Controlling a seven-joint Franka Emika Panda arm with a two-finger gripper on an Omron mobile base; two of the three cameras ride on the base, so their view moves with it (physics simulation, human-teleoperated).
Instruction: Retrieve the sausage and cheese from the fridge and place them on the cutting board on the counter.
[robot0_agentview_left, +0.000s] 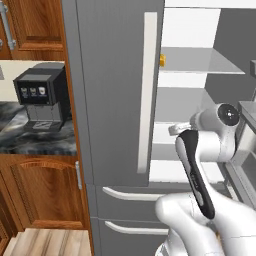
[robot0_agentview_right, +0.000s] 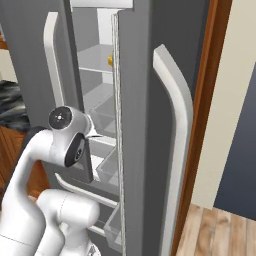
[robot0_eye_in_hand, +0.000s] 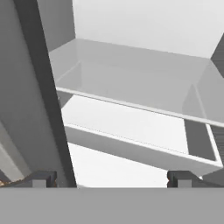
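So far nothing is held: the pincer (robot0_eye_in_hand: 111, 178) stands with its fingertips wide apart, facing bare white shelves just inside the fridge (robot0_agentview_left: 117, 90). Its right door is swung open, and a small yellow-orange bit, likely the cheese (robot0_agentview_left: 162, 60), sits on an upper shelf beside the closed left door's edge. Both fetches and the placing on the cutting board seem left to do; I cannot make out the sausage.

So the fridge (robot0_agentview_left: 115, 100) is a tall grey French-door unit with long white handles; its right door's swung wide open, left one shut, two drawers below. White shelves inside. There's a small yellow-orange cheese (robot0_agentview_left: 162, 60) on an upper shelf, right by the closed door's edge. Dark marbled tabletop (robot0_agentview_left: 35, 140) sits left of it.
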